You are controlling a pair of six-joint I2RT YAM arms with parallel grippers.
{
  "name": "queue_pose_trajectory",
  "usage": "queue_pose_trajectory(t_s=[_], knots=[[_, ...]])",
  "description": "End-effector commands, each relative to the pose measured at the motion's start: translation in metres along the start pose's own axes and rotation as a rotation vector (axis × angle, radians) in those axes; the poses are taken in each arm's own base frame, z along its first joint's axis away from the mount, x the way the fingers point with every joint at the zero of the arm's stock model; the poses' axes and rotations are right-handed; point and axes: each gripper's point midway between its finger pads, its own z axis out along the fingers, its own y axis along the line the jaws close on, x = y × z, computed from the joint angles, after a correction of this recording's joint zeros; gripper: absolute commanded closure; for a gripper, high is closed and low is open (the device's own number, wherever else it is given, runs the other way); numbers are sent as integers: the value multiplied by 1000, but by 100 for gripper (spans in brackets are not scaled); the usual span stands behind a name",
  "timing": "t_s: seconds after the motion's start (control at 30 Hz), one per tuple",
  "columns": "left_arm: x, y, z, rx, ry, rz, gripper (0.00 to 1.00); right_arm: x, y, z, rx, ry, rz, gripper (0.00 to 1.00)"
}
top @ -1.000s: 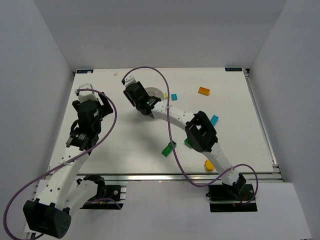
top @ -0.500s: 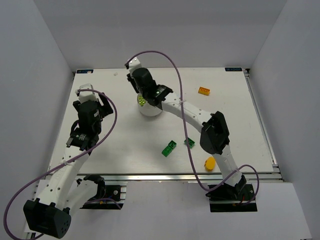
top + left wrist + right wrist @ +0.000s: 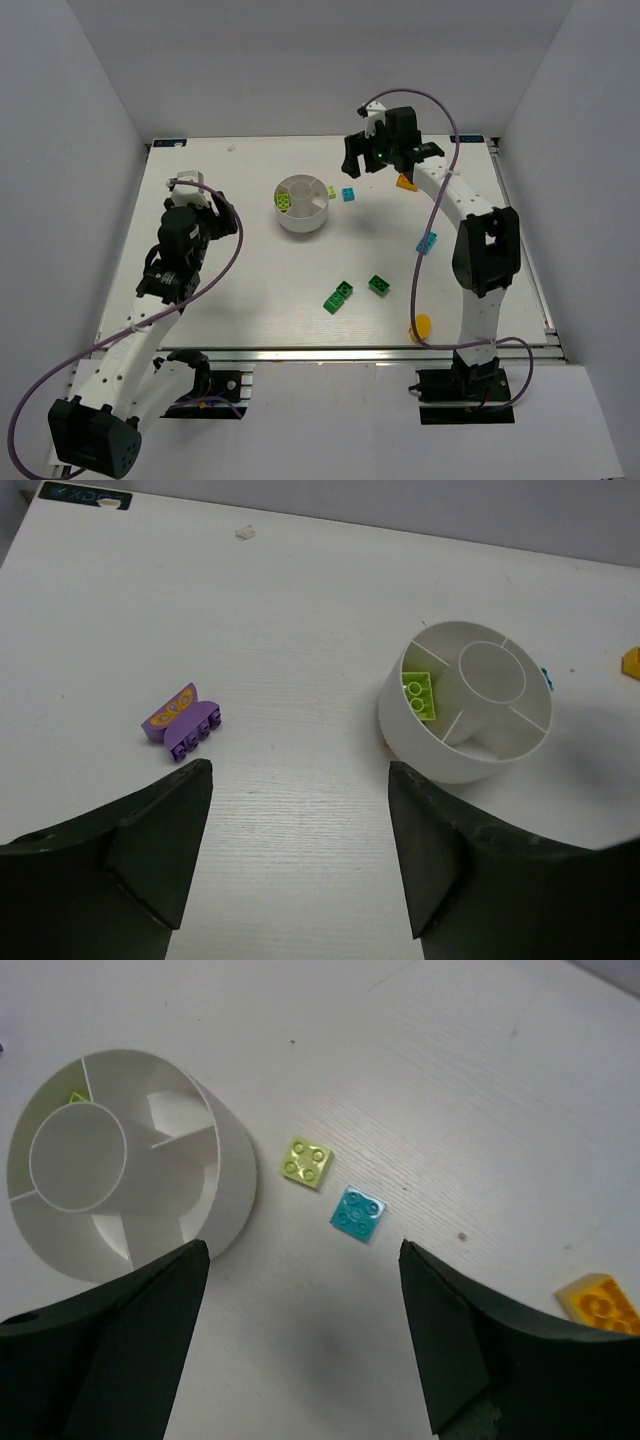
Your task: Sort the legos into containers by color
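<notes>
Legos are recorded at several stations in the top view. One lime brick point(image 3: 285, 202) is seen lying in the left section of the white dish point(image 3: 303, 226). A second lime brick point(image 3: 331, 190) and a cyan brick point(image 3: 348, 194) are noted on the tabletop point(image 3: 220, 290), just beside the dish on its right. An orange brick point(image 3: 406, 182), a second cyan brick point(image 3: 427, 242), a bright green brick point(image 3: 338, 296) and a dark green brick point(image 3: 379, 284) are left well apart from it. The right hand point(image 3: 362, 160), placed directly over the dish half a second earlier, is now found off to the dish's far right, near the loose lime and cyan pair. One delivery is judged complete, with most pieces not yet sorted. The left hand point(image 3: 186, 190) is held near the left edge, little altered.

From the left wrist, the left hand is shown spread wide with nothing between its fingers. A purple brick point(image 3: 183, 723) is seen ahead to the left, the dish to the right.

From the right wrist, the right hand is likewise shown spread wide and empty. The second lime brick and the cyan brick are framed between its fingers, close together but not touching. The second lime brick is judged the likely next pick, since a lime section is already begun.
</notes>
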Motion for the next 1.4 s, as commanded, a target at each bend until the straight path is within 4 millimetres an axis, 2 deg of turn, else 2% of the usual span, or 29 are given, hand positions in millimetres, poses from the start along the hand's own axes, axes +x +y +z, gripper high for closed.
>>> queue_pose_trajectory(t_s=[0.0, 0.03, 0.07, 0.1, 0.13, 0.17, 0.23, 0.27, 0.3, 0.33, 0.37, 0.47, 0.7, 0.8, 0.93, 1.37], knots=[[1, -17, 0, 88, 5, 4, 18, 4, 23, 18, -159, 40, -7, 20], [2, -18, 0, 96, 16, 3, 18, 8, 9, 24, -113, 61, 8, 24], [6, -19, 0, 99, 34, 6, 17, 12, 7, 31, -106, 80, 14, 31], [8, -19, -1, 102, 41, 7, 17, 32, 2, 45, -103, 136, 44, 33], [11, -18, -2, 101, 54, 8, 17, 25, -1, 50, -88, 123, 39, 36], [13, -17, -4, 99, 57, 9, 16, 38, 0, 62, -89, 146, 45, 40], [19, -13, -8, 87, 77, 13, 16, 34, -2, 73, -65, 120, 66, 45], [23, -12, -9, 82, 87, 17, 16, 41, -5, 83, -44, 127, 78, 48], [23, -11, -12, 83, 83, 16, 16, 40, -15, 87, 7, 113, 74, 49], [26, -9, -13, 76, 92, 17, 16, 35, -17, 91, 24, 99, 103, 49], [28, -8, -14, 74, 96, 20, 16, 43, -20, 98, 38, 111, 112, 49], [32, -5, -17, 64, 97, 18, 15, 46, -22, 105, 39, 105, 117, 47], [37, -6, -15, 65, 112, 9, 15, 58, -1, 123, -15, 113, 100, 37], [38, -5, -15, 63, 114, 12, 15, 61, 12, 130, -28, 121, 93, 36], [38, -5, -15, 63, 114, 13, 15, 63, 18, 138, -22, 123, 77, 35], [37, -6, -17, 71, 110, 15, 15, 74, 3, 149, 137, 134, 12, 35]])
